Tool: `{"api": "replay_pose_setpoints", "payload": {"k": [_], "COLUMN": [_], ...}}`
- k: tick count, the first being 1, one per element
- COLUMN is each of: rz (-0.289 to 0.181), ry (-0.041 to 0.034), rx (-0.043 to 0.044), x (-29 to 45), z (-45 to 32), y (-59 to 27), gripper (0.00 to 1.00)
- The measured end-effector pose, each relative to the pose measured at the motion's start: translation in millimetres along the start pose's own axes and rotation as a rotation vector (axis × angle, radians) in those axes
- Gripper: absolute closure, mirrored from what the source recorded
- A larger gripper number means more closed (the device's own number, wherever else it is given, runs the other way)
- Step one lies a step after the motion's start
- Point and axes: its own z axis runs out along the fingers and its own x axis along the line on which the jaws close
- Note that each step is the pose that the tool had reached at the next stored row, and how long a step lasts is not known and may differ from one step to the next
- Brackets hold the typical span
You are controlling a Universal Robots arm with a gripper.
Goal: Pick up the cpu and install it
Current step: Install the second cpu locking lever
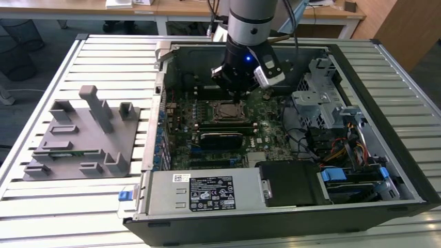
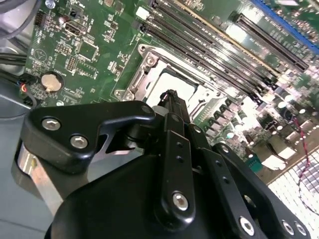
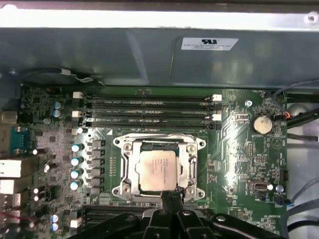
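1. Black gripper [image 3: 169,199] linkage fills the near foreground in both wrist views; its fingertips look pressed together and pinch nothing, hanging just above the socket [image 3: 159,169].
2. Silvery cpu [image 3: 157,170] lies flat inside the socket frame on the motherboard [image 1: 265,111], apparently seated so its pins align.

The robot's arm [image 1: 251,20] comes straight down into the open computer case [image 1: 386,103]. Its top part is silver and its lower part is black, with a small blue light on it. The gripper [image 1: 238,94] points down, just above the far edge of the socket [image 1: 228,111] on the green board. In both wrist views the black fingers [image 2: 172,107] sit pressed together into one thin tip [image 3: 168,196]. The tip hangs at the socket's edge, and nothing is held in it.
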Motion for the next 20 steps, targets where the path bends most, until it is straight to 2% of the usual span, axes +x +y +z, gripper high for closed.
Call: {"api": "replay_pose_setpoints", "payload": {"k": [3, 8, 9, 11, 12, 15, 17, 20], "rz": [0.0, 0.0, 0.0, 0.0, 0.0, 0.0, 0.001, 0.0], "ry": [0.0073, 0.0078, 0.0078, 0.0084, 0.0096, 0.0195, 0.0229, 0.0234], "rx": [0.0002, 0.0, -0.0012, -0.0123, -0.0146, -0.0217, -0.0236, -0.0239], "x": [0.0, 0.9, 1.4, 1.9, 2.0, 2.2, 3.4, 7.2], "z": [-0.5, 0.8, 1.2, 1.7, 2.0, 2.5, 3.8, 7.0], "y": [-8.2, -20.2, -21.5, -23.3, -23.7, -25.3, -26.7, -29.4], "gripper": [0.89, 0.89, 0.89, 0.89, 0.89, 0.89, 0.89, 0.89]}}
